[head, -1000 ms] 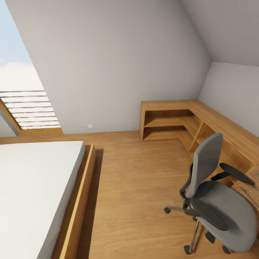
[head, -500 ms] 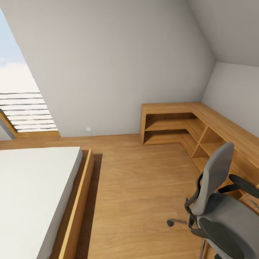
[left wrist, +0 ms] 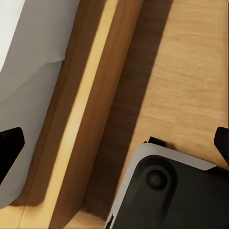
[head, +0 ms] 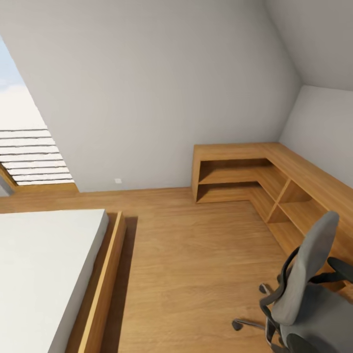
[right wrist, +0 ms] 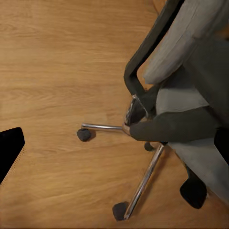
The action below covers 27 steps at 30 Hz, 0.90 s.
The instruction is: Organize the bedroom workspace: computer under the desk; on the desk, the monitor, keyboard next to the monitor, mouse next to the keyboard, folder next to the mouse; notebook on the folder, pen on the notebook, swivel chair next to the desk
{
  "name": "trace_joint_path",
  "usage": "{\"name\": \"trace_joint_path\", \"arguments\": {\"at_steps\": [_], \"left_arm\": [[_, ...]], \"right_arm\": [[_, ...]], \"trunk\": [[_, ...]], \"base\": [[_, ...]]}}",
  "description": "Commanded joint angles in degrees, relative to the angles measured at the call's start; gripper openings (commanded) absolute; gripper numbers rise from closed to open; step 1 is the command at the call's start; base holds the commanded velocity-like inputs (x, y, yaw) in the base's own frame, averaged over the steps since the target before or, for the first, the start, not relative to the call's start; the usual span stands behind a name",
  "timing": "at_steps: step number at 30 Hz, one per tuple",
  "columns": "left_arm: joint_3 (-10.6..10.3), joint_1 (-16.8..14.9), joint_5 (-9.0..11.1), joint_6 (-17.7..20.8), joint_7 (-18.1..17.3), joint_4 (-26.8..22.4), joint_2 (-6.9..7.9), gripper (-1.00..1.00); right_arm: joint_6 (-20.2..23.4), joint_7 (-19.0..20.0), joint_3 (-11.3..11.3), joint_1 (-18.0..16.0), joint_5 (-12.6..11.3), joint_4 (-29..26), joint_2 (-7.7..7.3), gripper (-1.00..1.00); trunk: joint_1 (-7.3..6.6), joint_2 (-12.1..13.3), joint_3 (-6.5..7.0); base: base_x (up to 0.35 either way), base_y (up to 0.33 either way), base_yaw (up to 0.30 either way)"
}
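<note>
Swivel chair nr wooden corner shelf, bed opposite, both grippers' fingers spread, empty

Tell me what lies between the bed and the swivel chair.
Bare wooden floor: the head view shows nothing standing on the stretch from the bed to the swivel chair, apart from the bed frame's shadow along its edge.

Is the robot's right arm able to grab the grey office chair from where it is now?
Probably yes, or nearly. The grey padded swivel chair on its chrome star base sits right below the right claw's dark fingertips, with bare wooden floor around and nothing between them. How far down the arm must go, I cannot tell.
</note>
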Motion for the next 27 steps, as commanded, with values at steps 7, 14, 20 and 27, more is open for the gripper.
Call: {"name": "trace_joint_path", "arguments": {"at_steps": [7, 14, 20, 27], "left_arm": [[-0.5, 0.0, 0.3, -0.1, 0.5, -0.1, 0.06, 1.00], [-0.5, 0.0, 0.3, -0.1, 0.5, -0.1, 0.06, 1.00], [-0.5, 0.0, 0.3, -0.1, 0.5, -0.1, 0.06, 1.00], [-0.5, 0.0, 0.4, -0.1, 0.5, -0.1, 0.06, 1.00]], "right_arm": [[0.0, -0.4, 0.5, 0.0, 0.0, 0.0, 0.00, 1.00], [0.0, -0.4, 0.4, 0.0, -0.1, 0.0, 0.00, 1.00], [0.0, -0.4, 0.3, 0.0, -0.1, 0.0, 0.00, 1.00], [0.0, -0.4, 0.3, 0.0, -0.1, -0.1, 0.07, 1.00]], "trunk": [[0.07, -0.1, -0.09], [0.07, -0.1, -0.09], [0.07, -0.1, -0.09], [0.07, -0.1, -0.09]], "base": [[0.330, 0.000, 0.000], [0.330, 0.000, 0.000], [0.331, 0.000, 0.000], [0.331, 0.000, 0.000]]}}
